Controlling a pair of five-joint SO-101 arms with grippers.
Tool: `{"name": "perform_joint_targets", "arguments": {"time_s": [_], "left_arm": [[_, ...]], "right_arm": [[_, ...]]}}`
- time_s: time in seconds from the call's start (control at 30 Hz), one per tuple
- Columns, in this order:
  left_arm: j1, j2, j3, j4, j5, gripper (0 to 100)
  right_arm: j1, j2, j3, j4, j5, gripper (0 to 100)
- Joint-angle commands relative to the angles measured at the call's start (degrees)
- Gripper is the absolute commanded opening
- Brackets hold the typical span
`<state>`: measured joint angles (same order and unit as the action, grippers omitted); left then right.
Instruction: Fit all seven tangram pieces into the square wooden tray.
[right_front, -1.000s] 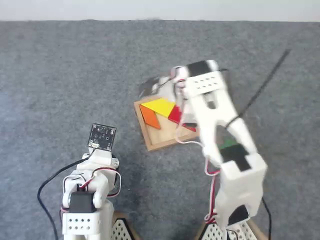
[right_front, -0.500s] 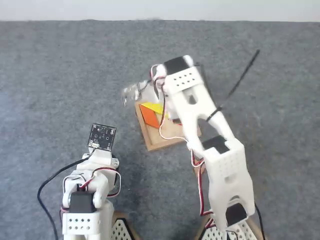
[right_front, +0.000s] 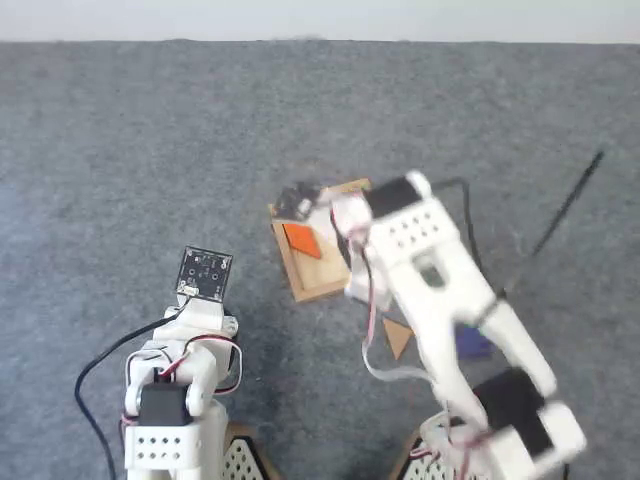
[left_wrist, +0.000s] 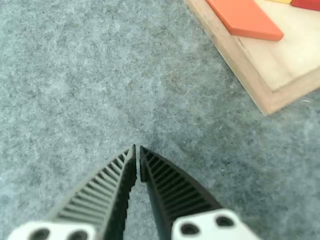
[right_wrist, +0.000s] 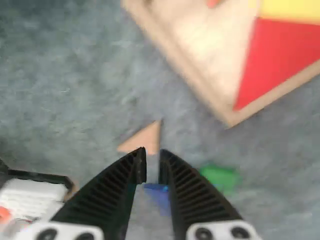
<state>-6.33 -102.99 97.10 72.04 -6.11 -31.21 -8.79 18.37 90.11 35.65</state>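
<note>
So, the tray is part-filled; my right end effector hangs barely ajar, empty, by the tan triangle. I reckon it needs opening wider first.

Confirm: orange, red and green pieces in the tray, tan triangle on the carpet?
Green piece is wrong: right wrist view shows it on the carpet outside the tray. Orange piece and red piece are in the tray, tan triangle on the carpet.

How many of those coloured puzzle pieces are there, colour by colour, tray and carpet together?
orange piece: 1
yellow piece: 1
red piece: 1
tan piece: 1
blue piece: 1
green piece: 1
Total: 6
</note>
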Motion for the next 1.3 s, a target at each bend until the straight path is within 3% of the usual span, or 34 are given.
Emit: {"name": "perform_joint_targets", "arguments": {"time_s": [0.0,0.17,0.23,0.33,0.67,0.97,1.07,1.27], "left_arm": [[-0.2,-1.1,-0.7,0.3,0.5,1],[-0.2,-1.1,-0.7,0.3,0.5,1],[-0.2,-1.1,-0.7,0.3,0.5,1],[-0.2,-1.1,-0.7,0.3,0.5,1],[-0.2,-1.1,-0.7,0.3,0.5,1],[-0.2,-1.1,-0.7,0.3,0.5,1],[-0.2,-1.1,-0.7,0.3,0.5,1],[-0.2,-1.1,-0.7,0.3,0.5,1]], "right_arm": [[0.3,-6.7,12.7,-5.6,-7.6,20.6],[2.3,-7.3,19.6,-8.7,-8.6,35.6],[2.2,-7.3,20.5,-8.7,-12.8,38.1],[1.8,-7.4,21.8,-10.4,-19.5,37.4],[2.5,-7.0,28.1,-20.6,-20.0,37.5],[-2.2,-6.7,30.1,-23.2,-36.0,37.2],[-2.4,-6.7,30.1,-23.3,-37.3,37.1],[-2.2,-6.7,31.3,-23.9,-37.4,20.6]]}}
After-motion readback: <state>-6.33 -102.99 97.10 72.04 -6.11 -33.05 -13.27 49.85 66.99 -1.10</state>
